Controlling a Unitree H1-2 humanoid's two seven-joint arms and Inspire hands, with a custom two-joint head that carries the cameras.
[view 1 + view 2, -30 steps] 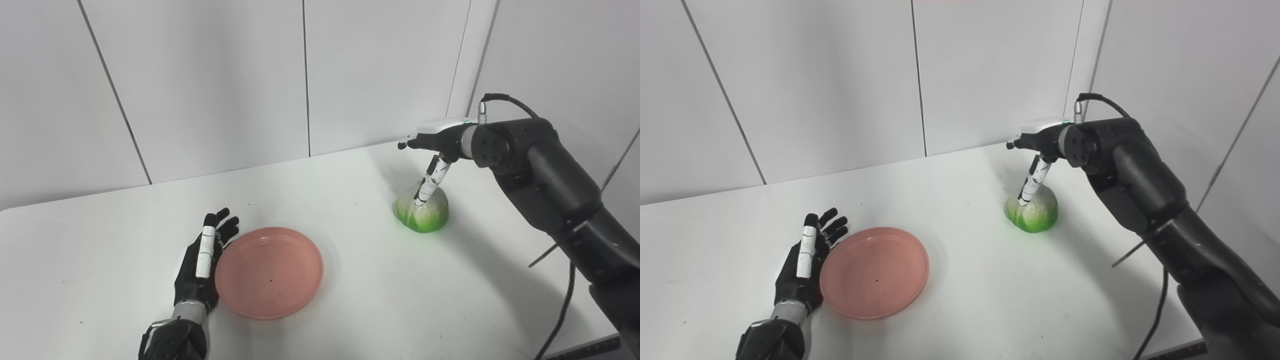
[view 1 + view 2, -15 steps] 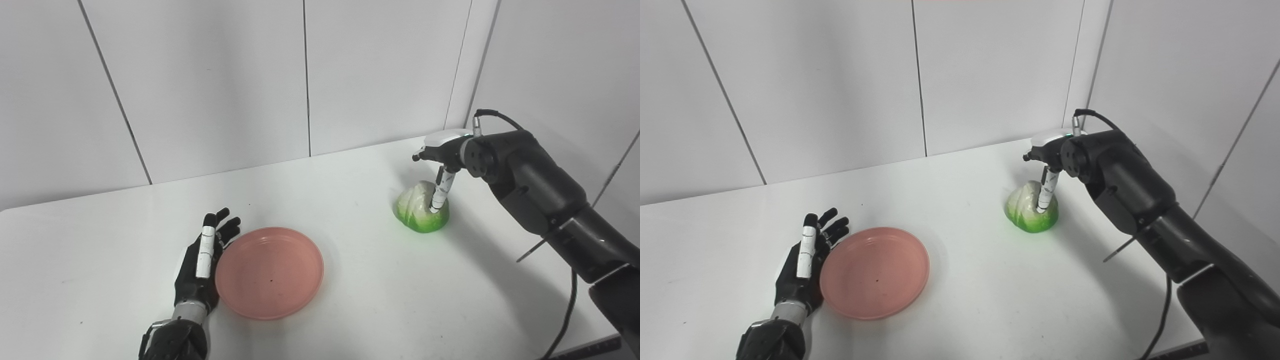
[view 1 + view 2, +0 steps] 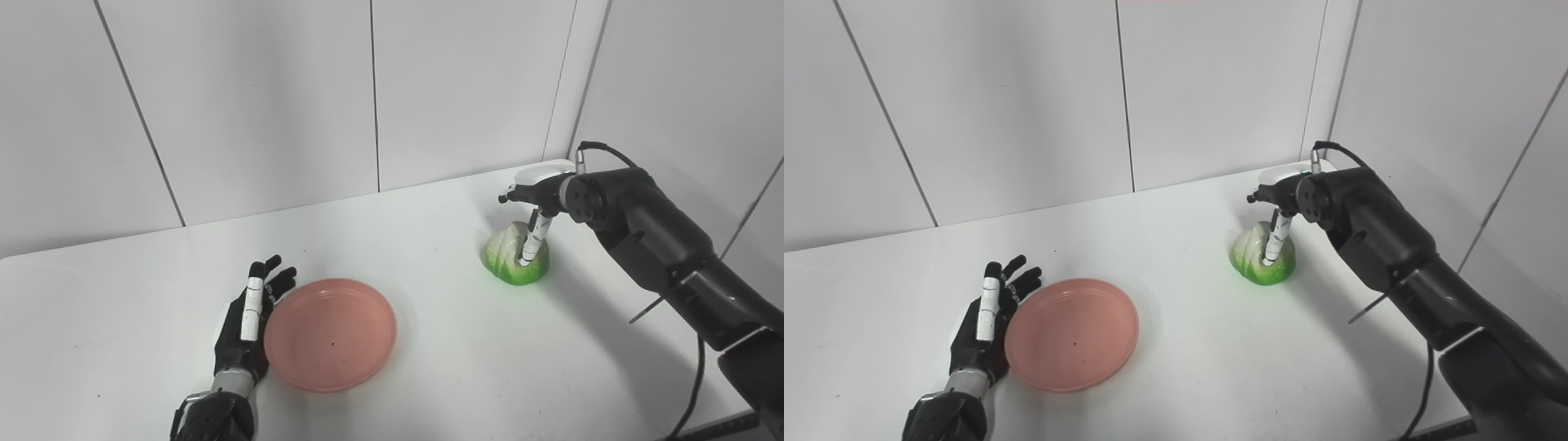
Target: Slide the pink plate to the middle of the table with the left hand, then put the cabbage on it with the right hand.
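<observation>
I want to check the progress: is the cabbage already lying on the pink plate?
No, the cabbage sits on the white table far to the right of the empty pink plate.

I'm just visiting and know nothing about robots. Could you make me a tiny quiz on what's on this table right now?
1. True or false: the cabbage already lies on the pink plate.
2. Which hand rests flat beside the plate's rim? A) left hand B) right hand C) neither
3. Fill in: the right hand's fingers reach down onto the ____.

Key
1. False: the cabbage sits on the table, well to the right of the empty plate.
2. A: its fingers are spread and it holds nothing.
3. Cabbage; whether they have fully closed on it cannot be told.
</observation>
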